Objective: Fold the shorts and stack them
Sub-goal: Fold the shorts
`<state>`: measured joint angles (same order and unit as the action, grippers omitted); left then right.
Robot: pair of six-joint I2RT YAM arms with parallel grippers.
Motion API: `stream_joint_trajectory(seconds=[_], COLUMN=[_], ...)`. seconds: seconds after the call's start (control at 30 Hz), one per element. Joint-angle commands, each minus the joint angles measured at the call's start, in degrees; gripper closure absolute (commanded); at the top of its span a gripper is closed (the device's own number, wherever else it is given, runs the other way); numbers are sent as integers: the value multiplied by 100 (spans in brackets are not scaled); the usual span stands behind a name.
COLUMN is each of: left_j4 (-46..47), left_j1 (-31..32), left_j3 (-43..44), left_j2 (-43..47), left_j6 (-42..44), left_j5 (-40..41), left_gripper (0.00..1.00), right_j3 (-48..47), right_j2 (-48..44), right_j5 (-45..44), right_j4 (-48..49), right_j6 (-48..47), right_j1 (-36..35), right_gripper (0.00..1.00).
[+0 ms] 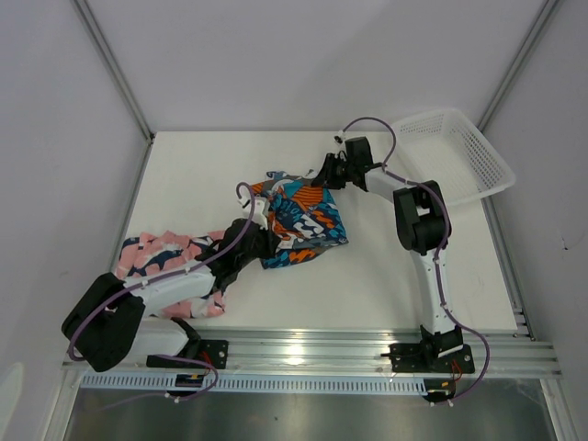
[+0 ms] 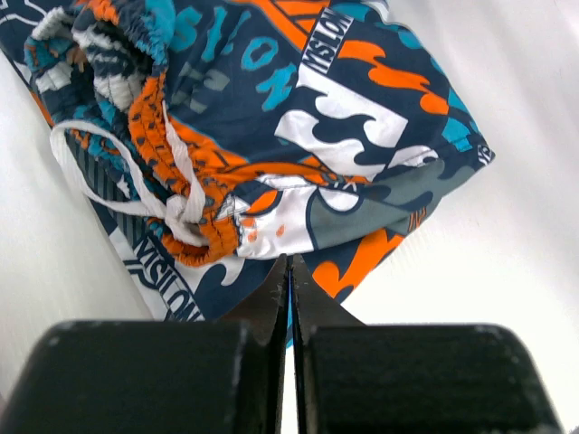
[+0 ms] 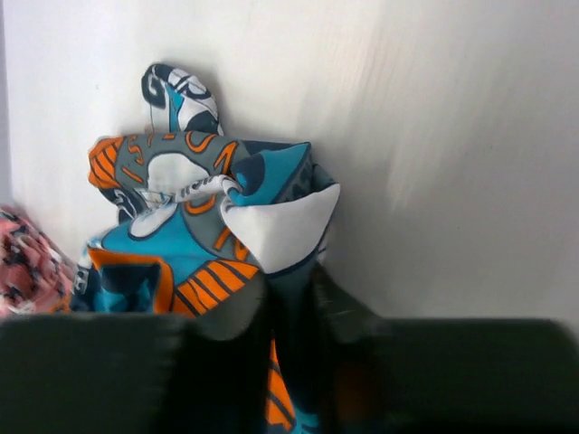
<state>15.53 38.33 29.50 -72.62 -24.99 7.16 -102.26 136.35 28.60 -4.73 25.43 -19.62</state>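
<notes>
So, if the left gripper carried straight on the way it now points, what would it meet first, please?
The patterned shorts: the left gripper is shut with its tips just above their near edge, not pinching it, so going on would push straight into the bunched fabric.

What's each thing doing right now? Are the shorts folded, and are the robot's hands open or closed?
Blue shorts: crumpled, not folded, held at one edge.
Pink shorts: crumpled, not folded, not held, partly under the left arm.
Basket: empty, at the table's far right corner.
Left gripper: shut, empty, just above the near edge of the blue shorts.
Right gripper: closed on the far edge of the blue shorts.
</notes>
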Motion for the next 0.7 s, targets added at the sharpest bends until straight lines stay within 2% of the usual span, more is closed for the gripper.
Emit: stream_joint_trajectory(seconds=[0.0,0.03,0.13,0.23,0.27,0.3,0.37,0.43,0.47,0.5,0.53,0.6,0.63,0.67], left_j4=[29,38,82,108,108,117,134,196,213,205,187,-4,-119,-225], left_j1=[-36,-36,-36,-27,-27,-27,-9,8,8,8,8,0,-18,-36], left_j3=[-119,-128,-207,-286,-295,-304,-322,-383,-401,-436,-445,-454,-445,-375], left_j2=[239,257,327,380,371,345,301,248,240,266,275,353,484,573], left_j6=[-49,-67,-155,-208,-216,-225,-269,-313,-391,-427,-445,-524,-533,-498], left_j5=[-144,-214,-320,-347,-338,-338,-364,-373,-373,-338,-312,-137,-66,-13], left_gripper=[100,100,100,100,100,100,100,100,100,100,100,100,100,100], right_j3=[-32,91,950,2478,2918,3731,4396,5080,5249,5390,5635,5848,6032,6468], right_j2=[32,-116,-773,-1591,-2264,-2619,-3461,-3904,-4097,-4413,-4546,-4940,-5100,-5284], right_j5=[6,-47,-626,-1846,-2737,-3181,-3919,-4151,-4439,-4538,-4565,-4889,-4882,-4803], right_j4=[411,647,1253,1931,2045,2055,1829,1477,1031,818,677,-78,-98,-55], right_j6=[260,435,996,1437,1656,1745,2140,2351,2526,2607,2607,3008,3081,3195], right_j1=[-16,2,115,160,108,38,-217,-436,-794,-1033,-1270,-2166,-2448,-2694], right_gripper=[83,100,100,100,100,100,100,100,97,89,61,33,27,27])
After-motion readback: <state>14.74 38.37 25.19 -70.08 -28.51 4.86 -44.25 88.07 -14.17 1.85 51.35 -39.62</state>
